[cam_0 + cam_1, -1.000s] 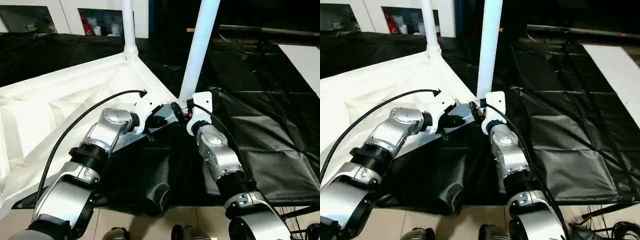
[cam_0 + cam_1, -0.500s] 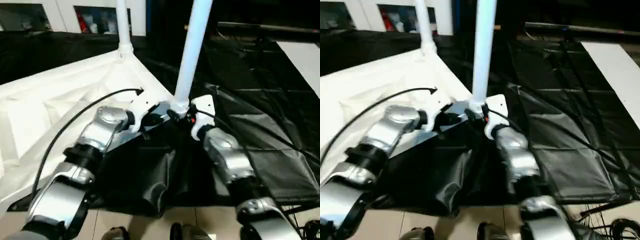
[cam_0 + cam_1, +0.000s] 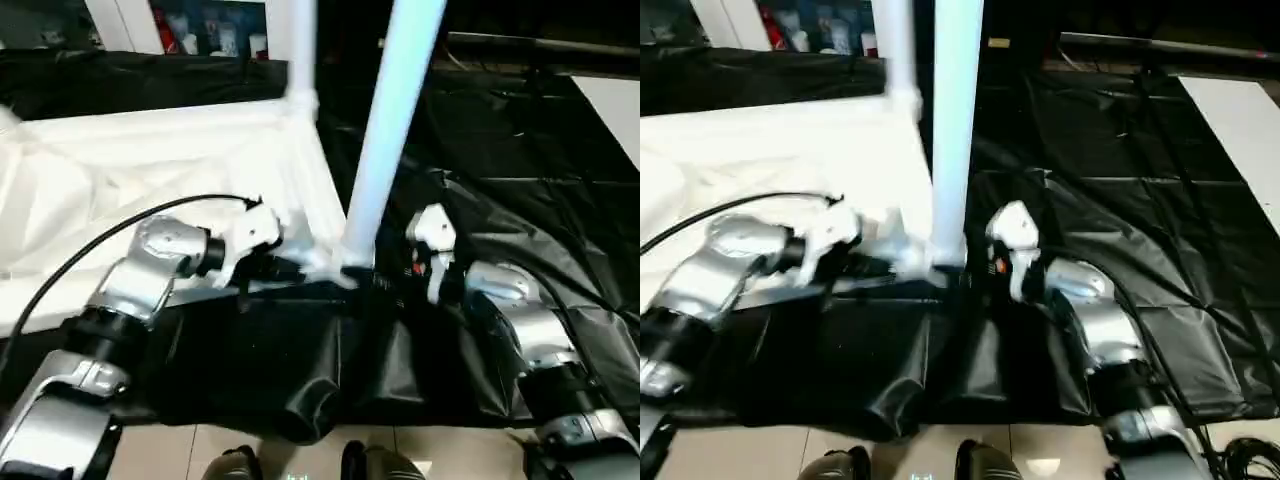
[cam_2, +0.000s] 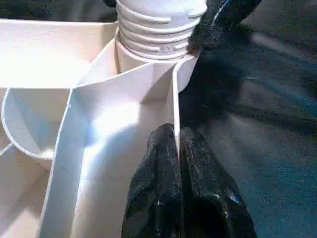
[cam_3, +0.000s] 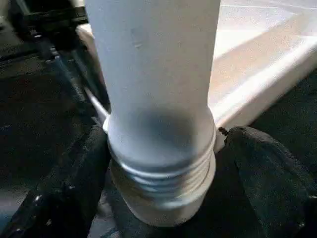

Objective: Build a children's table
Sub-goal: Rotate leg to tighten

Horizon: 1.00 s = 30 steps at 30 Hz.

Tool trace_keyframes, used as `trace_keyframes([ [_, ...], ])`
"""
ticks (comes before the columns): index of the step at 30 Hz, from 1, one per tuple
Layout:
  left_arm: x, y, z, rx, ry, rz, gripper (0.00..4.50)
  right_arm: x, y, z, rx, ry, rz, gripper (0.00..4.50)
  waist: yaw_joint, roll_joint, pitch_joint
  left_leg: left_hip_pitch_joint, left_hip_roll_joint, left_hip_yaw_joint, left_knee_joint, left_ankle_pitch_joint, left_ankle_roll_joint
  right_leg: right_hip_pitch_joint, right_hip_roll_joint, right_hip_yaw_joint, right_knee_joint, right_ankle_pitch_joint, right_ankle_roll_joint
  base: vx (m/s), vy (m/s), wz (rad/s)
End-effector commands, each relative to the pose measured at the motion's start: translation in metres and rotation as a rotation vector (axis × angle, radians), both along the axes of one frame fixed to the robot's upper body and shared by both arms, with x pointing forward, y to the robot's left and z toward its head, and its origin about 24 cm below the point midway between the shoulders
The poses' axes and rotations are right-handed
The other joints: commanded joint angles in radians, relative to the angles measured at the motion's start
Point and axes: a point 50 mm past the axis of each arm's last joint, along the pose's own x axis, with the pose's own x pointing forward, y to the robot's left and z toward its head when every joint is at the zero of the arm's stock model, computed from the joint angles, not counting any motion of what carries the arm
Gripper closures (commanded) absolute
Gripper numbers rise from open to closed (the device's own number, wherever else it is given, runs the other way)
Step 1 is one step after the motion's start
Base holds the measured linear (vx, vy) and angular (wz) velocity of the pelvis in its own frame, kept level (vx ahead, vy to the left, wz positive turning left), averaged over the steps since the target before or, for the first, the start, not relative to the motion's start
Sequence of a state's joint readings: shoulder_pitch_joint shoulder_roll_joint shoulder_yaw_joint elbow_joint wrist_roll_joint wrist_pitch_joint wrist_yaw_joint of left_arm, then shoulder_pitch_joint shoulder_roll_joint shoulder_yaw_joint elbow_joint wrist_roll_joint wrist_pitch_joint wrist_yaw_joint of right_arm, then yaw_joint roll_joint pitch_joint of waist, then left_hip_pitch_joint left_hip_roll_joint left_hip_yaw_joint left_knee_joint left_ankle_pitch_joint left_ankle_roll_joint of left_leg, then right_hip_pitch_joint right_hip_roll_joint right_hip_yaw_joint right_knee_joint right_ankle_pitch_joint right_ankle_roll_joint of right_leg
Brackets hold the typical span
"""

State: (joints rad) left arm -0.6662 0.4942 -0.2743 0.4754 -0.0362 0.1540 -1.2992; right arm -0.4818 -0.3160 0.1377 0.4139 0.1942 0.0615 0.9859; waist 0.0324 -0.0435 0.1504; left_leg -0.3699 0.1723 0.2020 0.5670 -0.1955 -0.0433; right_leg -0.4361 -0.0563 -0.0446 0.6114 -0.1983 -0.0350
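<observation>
While two legs already stand up from the tabletop [image 3: 150,160], the far leg [image 3: 300,50] seated in its corner and the near leg [image 3: 385,130] still showing thread at its socket [image 4: 148,79] (so probably not screwed home), I'd call this about halfway, with two legs left. Left gripper [image 4: 178,163] is pinched tight on the tabletop's thin rim, and the right gripper [image 5: 163,198] has its fingers [image 5: 267,168] spread either side of the near leg's base, not squeezing. Both leg tops are cut off, and I can't make out the other two corners.
</observation>
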Motion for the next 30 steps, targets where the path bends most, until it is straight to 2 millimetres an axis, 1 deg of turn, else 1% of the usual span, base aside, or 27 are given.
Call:
trace_keyframes([
  [1,-0.010,-0.003,-0.019,0.040,0.100,-0.062,4.50,-0.001,-0.002,0.003,-0.015,-0.017,0.039,0.55,-0.001,0.003,-0.059,0.014,0.066,-0.021,-0.048,-0.001,0.171,0.072,-0.090,0.059,-0.047,0.076,-0.319,0.000,0.000,0.00],
  [2,-0.010,-0.003,-0.019,0.042,0.099,-0.062,4.50,-0.001,-0.002,0.003,-0.016,-0.017,0.044,0.55,-0.001,0.003,-0.059,0.014,0.066,-0.021,-0.048,-0.001,0.171,0.072,-0.090,0.059,-0.047,0.076,-0.319,0.000,0.000,0.00],
  [3,-0.009,-0.002,-0.019,0.045,0.095,-0.057,4.50,-0.002,0.001,0.002,-0.021,-0.017,0.078,0.55,-0.001,0.003,-0.058,0.015,0.067,-0.021,-0.049,-0.017,0.155,0.071,-0.091,0.060,-0.050,0.046,-0.316,0.000,0.000,0.00],
  [4,-0.009,-0.002,-0.019,0.046,0.094,-0.056,4.50,-0.002,0.001,0.002,-0.022,-0.016,0.084,0.55,-0.001,0.002,-0.059,0.014,0.066,-0.022,-0.049,-0.021,0.150,0.072,-0.091,0.061,-0.050,0.039,-0.314,0.000,0.000,0.00],
  [6,-0.010,-0.002,-0.018,0.044,0.096,-0.058,4.50,-0.002,0.002,0.002,-0.017,-0.022,0.087,0.55,-0.001,0.002,-0.060,0.015,0.065,-0.022,-0.048,-0.018,0.146,0.072,-0.092,0.062,-0.050,0.044,-0.311,0.000,0.000,0.00],
  [7,-0.010,-0.002,-0.018,0.043,0.097,-0.058,4.50,-0.002,0.002,0.002,-0.014,-0.020,0.088,0.80,0.000,0.002,-0.061,0.015,0.064,-0.021,-0.047,-0.005,0.148,0.072,-0.091,0.062,-0.047,0.066,-0.312,0.000,0.000,0.00],
  [8,-0.010,-0.002,-0.018,0.042,0.098,-0.058,4.50,-0.002,0.003,0.003,-0.009,-0.022,0.092,0.88,-0.001,0.001,-0.063,0.014,0.063,-0.021,-0.046,0.012,0.155,0.074,-0.091,0.062,-0.043,0.094,-0.316,0.000,0.000,0.00],
  [10,-0.010,-0.003,-0.018,0.041,0.099,-0.061,4.50,-0.002,0.004,0.003,0.007,-0.015,0.103,0.94,-0.001,0.000,-0.064,0.012,0.062,-0.021,-0.044,0.026,0.166,0.075,-0.090,0.062,-0.041,0.123,-0.320,0.000,0.000,0.00],
  [12,-0.010,-0.003,-0.018,0.041,0.099,-0.061,4.50,-0.002,0.004,0.004,0.006,-0.016,0.106,1.22,-0.001,0.001,-0.063,0.011,0.062,-0.021,-0.044,0.027,0.169,0.075,-0.090,0.061,-0.041,0.123,-0.322,0.000,0.000,0.00],
  [13,-0.010,-0.003,-0.018,0.042,0.100,-0.060,4.50,-0.001,0.004,0.004,0.003,-0.019,0.107,1.22,0.000,0.001,-0.064,0.012,0.063,-0.021,-0.043,0.024,0.169,0.075,-0.090,0.061,-0.041,0.117,-0.321,0.000,0.000,0.00],
  [14,-0.009,-0.003,-0.018,0.044,0.099,-0.059,4.50,-0.002,0.004,0.004,0.004,-0.019,0.111,1.35,0.001,0.003,-0.063,0.013,0.063,-0.021,-0.044,0.024,0.170,0.074,-0.090,0.060,-0.040,0.118,-0.322,0.000,0.000,0.00],
  [19,-0.009,-0.002,-0.019,0.049,0.102,-0.058,4.50,-0.002,0.004,0.003,0.011,-0.012,0.123,1.67,0.001,0.001,-0.065,0.012,0.062,-0.021,-0.043,0.025,0.170,0.076,-0.090,0.060,-0.040,0.120,-0.324,0.000,0.000,0.00],
  [25,-0.011,-0.001,-0.020,0.056,0.113,-0.059,4.50,-0.003,0.004,0.001,0.008,-0.005,0.128,1.77,0.002,0.001,-0.066,0.012,0.062,-0.021,-0.042,0.031,0.172,0.076,-0.089,0.060,-0.039,0.121,-0.324,0.000,0.000,0.00],
  [29,-0.006,0.001,-0.025,0.097,0.092,0.010,4.50,0.000,0.005,-0.009,-0.006,0.024,0.041,1.77,0.001,0.001,-0.066,0.012,0.062,-0.021,-0.042,0.030,0.170,0.075,-0.090,0.060,-0.040,0.113,-0.324,0.000,0.000,0.00],
  [30,-0.004,0.001,-0.025,0.101,0.085,0.026,4.50,0.000,0.005,-0.010,-0.006,0.029,0.023,1.77,0.000,0.001,-0.063,0.012,0.062,-0.022,-0.044,0.011,0.163,0.073,-0.090,0.060,-0.045,0.079,-0.320,0.000,0.000,0.00],
])
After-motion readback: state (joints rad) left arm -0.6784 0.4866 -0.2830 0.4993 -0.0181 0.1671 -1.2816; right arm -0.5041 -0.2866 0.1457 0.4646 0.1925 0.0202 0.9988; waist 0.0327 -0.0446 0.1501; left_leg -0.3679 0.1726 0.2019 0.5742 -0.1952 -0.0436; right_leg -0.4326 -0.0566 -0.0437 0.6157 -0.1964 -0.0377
